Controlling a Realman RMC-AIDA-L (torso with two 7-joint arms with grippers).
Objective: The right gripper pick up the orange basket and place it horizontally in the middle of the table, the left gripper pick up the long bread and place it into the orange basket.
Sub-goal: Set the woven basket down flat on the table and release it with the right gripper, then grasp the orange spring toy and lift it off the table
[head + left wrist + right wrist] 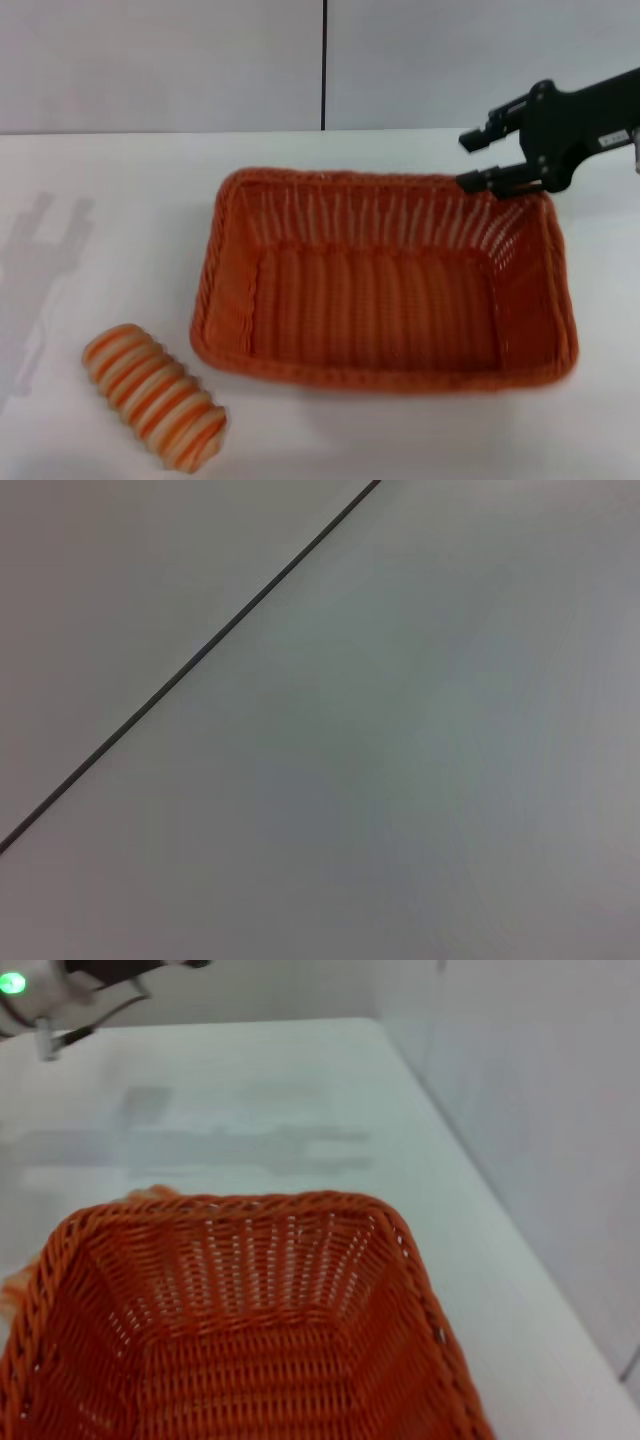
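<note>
The orange basket point(380, 378) lies lengthwise across the middle of the white table point(120, 220), open side up and with nothing in it. My right gripper point(472, 160) hovers at the basket's far right corner, open; its lower finger sits at the rim and the upper one is clear of it. The right wrist view looks down into the basket point(230, 1203) from that end. The long bread point(155, 397), striped orange and cream, rests on the table near the front left, apart from the basket. The left gripper is out of view.
A grey wall with a dark vertical seam point(324, 65) stands behind the table; the left wrist view shows only such a seam point(190, 665). An arm's shadow point(40, 250) falls on the left of the table. A robot part with a green light point(14, 984) shows far off.
</note>
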